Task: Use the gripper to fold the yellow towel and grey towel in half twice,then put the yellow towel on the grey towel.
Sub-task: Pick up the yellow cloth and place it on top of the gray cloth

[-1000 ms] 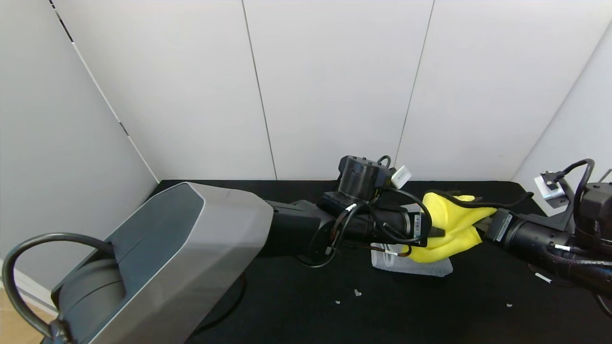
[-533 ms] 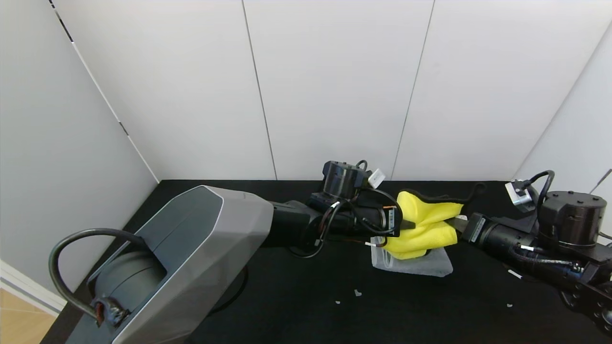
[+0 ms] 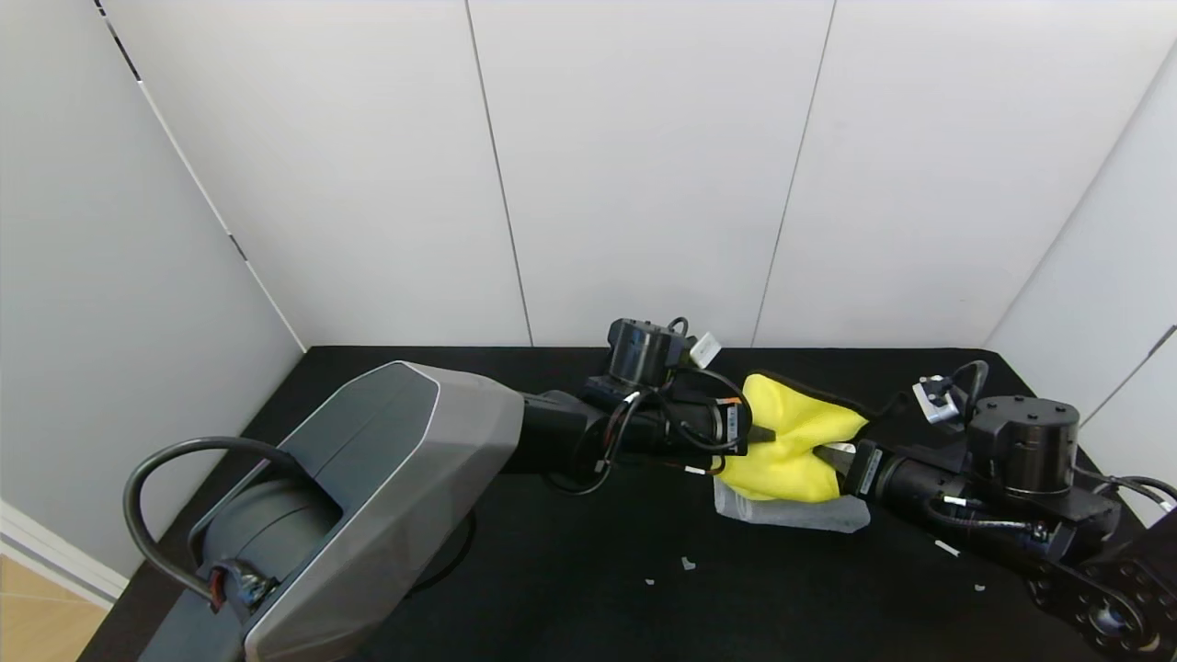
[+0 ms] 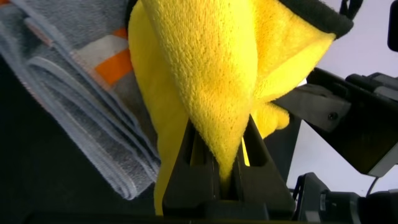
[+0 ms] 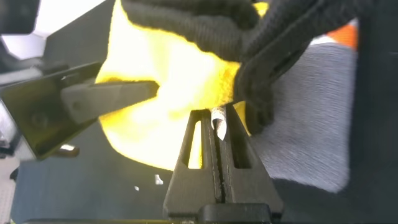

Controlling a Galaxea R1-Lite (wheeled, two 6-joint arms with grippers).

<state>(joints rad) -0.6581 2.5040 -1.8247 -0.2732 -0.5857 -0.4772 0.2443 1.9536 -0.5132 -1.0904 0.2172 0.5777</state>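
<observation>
Head view: my left claw (image 3: 756, 432) and right claw (image 3: 832, 452) meet from opposite sides over the black table (image 3: 552, 588), each pinching the yellow towel (image 3: 791, 439). It hangs bunched between them, right above the folded grey towel (image 3: 800, 513).

Left wrist view: my fingers (image 4: 245, 165) clamp a yellow fold (image 4: 211, 81); grey towel (image 4: 81, 118) beside it, orange marks showing.

Right wrist view: claw (image 5: 217, 134) pressed together on the towel's yellow cloth, beside the dark trim (image 5: 267, 68).
</observation>
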